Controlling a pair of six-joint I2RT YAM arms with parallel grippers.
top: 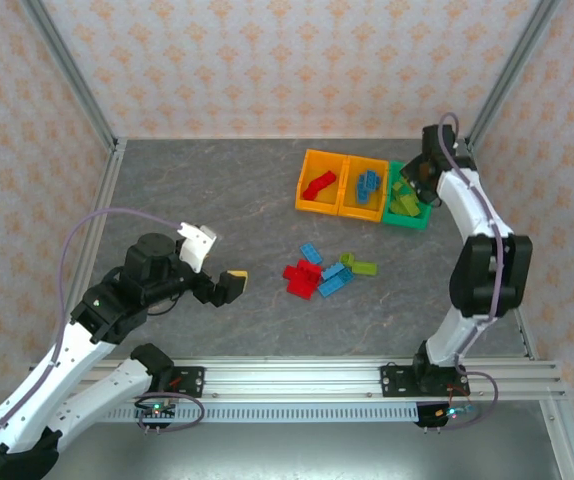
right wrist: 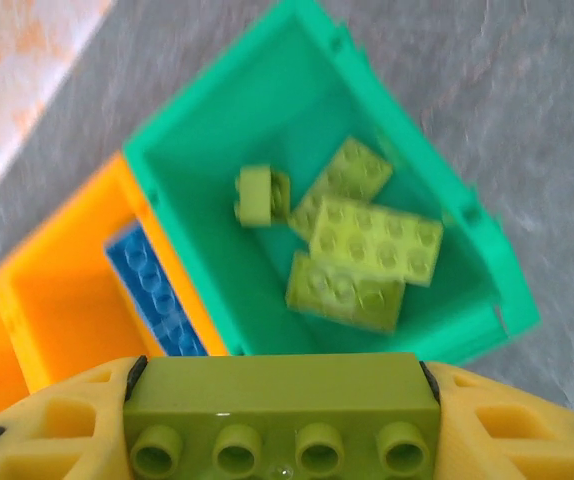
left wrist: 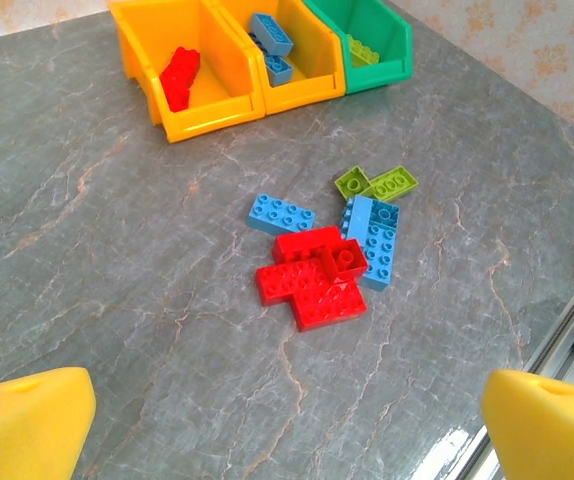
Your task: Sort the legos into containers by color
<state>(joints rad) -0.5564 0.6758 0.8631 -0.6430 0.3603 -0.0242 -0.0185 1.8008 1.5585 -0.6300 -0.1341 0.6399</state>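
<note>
Three bins (top: 362, 210) sit joined in a row at the far right of the grey table (top: 197, 190): two orange and one green. The left orange bin (left wrist: 212, 122) has a red brick (left wrist: 179, 77) in it. The middle orange bin (left wrist: 307, 95) has two blue bricks (left wrist: 272, 35). The green bin (right wrist: 467, 215) has four yellow-green pieces: three flat bricks (right wrist: 372, 240) with bumps on top and one small block lying on its side. More legos lie loose in a little pile in the middle of the table. There are two yellow-green ones (left wrist: 377, 183) touching each other, about three blue ones (left wrist: 280, 213), and a clump of red ones (left wrist: 312, 278) too close together to count. The right arm's fingers (right wrist: 47, 440) hold one long yellow-green brick (right wrist: 282, 415) with four bumps in a row, just over the green bin. The left arm's fingers (left wrist: 27, 420) are spread wide with nothing between them, over the bare table to the left of the pile.
</note>
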